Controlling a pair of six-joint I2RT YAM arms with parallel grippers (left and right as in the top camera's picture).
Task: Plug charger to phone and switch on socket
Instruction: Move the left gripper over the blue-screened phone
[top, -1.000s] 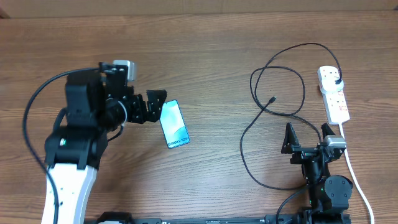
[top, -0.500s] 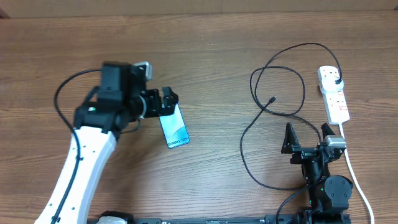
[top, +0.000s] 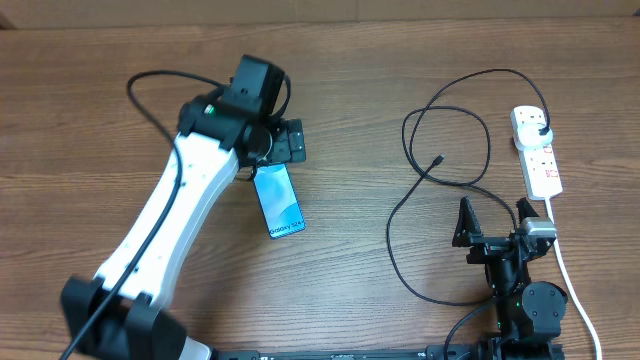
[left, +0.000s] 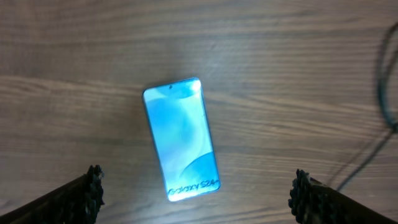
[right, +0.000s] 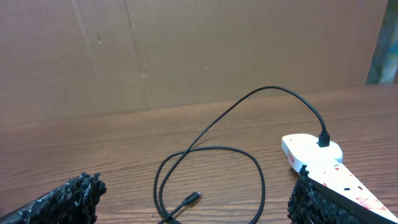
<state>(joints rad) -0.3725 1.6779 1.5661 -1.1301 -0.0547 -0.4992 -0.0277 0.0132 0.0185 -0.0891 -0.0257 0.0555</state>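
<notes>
In the overhead view, the phone (top: 278, 200) is seen lying flat and screen-up on the bench (top: 100, 90), left of centre. The left arm (top: 180, 200) is stretched across so that the left jaws are held over the phone's far end. The charger (top: 404, 128) is looped on the right. Its plug (top: 541, 130) is seated in the far end of the socket (top: 543, 168), and its connector tip (top: 438, 160) is left lying free, well apart from the phone. The right arm (top: 510, 255) is placed at the bench's near edge, with the right jaws spread. In the left wrist view, the phone is framed between widely parted fingertips (left: 87, 193), and nothing is gripped. In the right wrist view, the fingertips (right: 74, 199) are likewise parted and empty, and the cable loop, the tip and the socket are seen beyond them.
</notes>
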